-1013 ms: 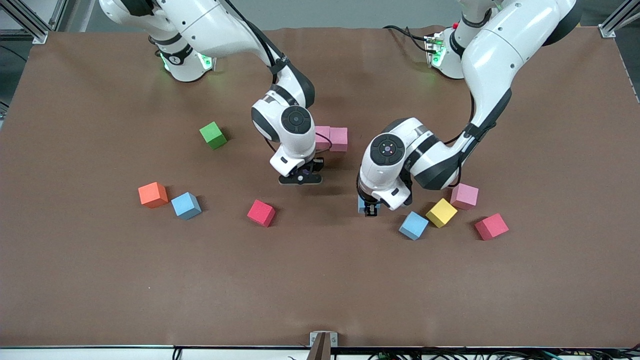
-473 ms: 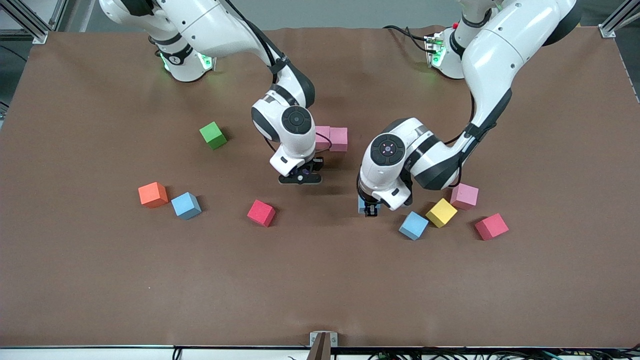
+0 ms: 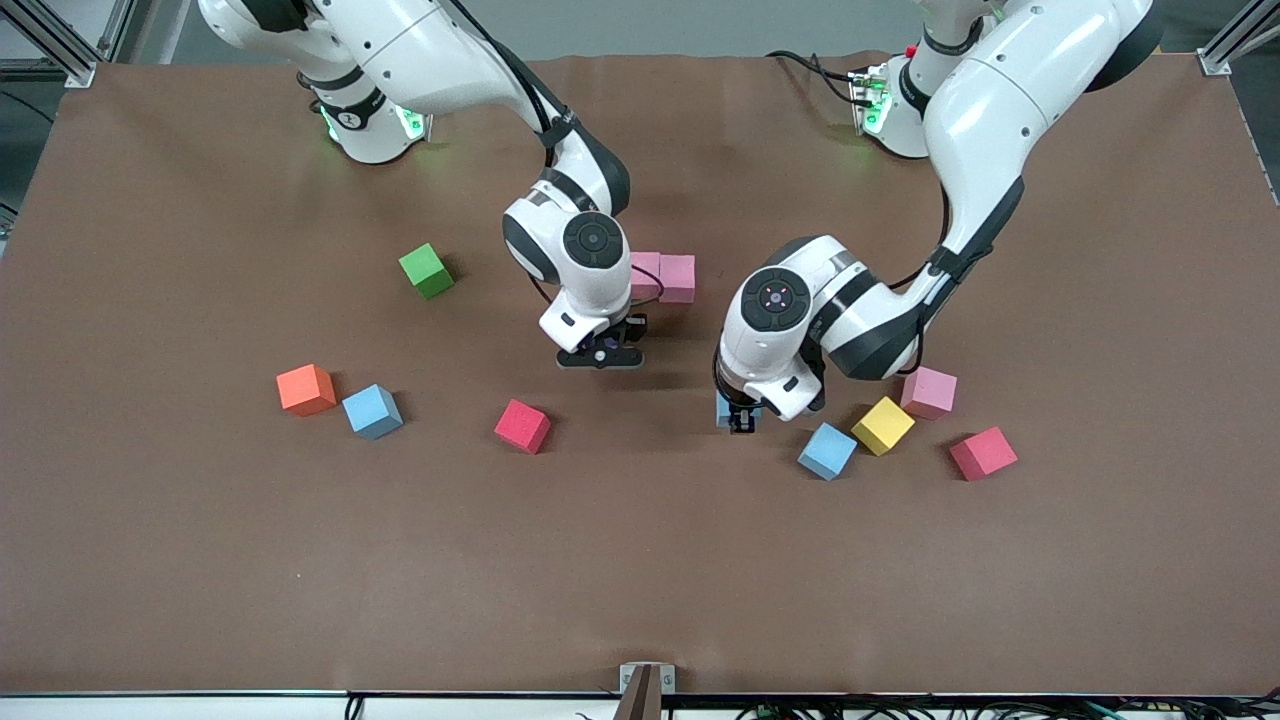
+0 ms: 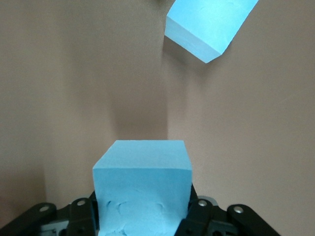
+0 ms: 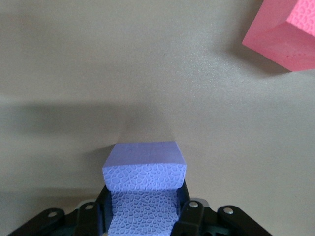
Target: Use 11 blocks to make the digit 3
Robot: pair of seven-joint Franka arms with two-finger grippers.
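The left gripper [image 3: 741, 422], just right of the middle of the front view, has its fingers closed on a light blue block [image 4: 141, 189]; in the front view only a sliver of this held block [image 3: 723, 409] shows beneath the wrist, low over the brown table [image 3: 640, 560]. The right gripper [image 3: 601, 357], just left of the middle of the frame, has its fingers closed on a purple block [image 5: 144, 189], which the right wrist view shows clamped between the black fingers [image 5: 189, 216] above the bare mat. A pair of pink blocks [image 3: 664, 276] sits side by side, touching, just above the middle of the frame, partly hidden by the right arm's wrist. In the lower right of centre, a second light blue block [image 3: 827, 450], a yellow block [image 3: 883, 424], a third pink block [image 3: 929, 392] and a red block [image 3: 983, 452] lie close together, apart from one another. The left wrist view shows the second light blue block [image 4: 209, 24] tilted relative to the held one. Left of centre lies another red block [image 3: 522, 426]; it appears at the corner of the right wrist view [image 5: 288, 32]. Toward the left of the frame, a third light blue block [image 3: 372, 411] lies just beside an orange cube [image 3: 306, 389]. A green cube [image 3: 426, 270] lies alone in the upper left of the middle area.
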